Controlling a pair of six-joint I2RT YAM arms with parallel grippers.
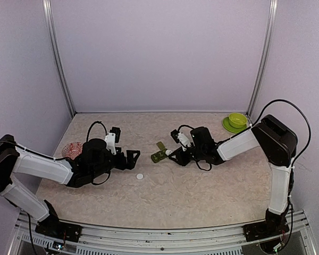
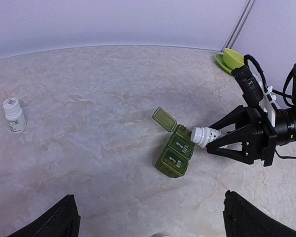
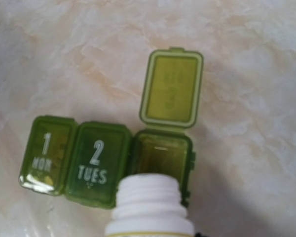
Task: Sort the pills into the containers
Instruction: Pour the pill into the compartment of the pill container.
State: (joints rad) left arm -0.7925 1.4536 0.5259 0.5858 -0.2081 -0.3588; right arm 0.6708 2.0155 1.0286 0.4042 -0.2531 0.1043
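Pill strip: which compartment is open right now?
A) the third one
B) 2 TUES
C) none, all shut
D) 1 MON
A: the third compartment's lid stands flipped up with the bottle mouth at its opening, while 1 MON and 2 TUES are shut.

Your arms [image 1: 40, 167]: white shells, black joints.
Your left hand [image 1: 132, 158], right hand [image 1: 175, 154]: black, angular.
Your cables [image 1: 95, 126]: black loops at wrists.
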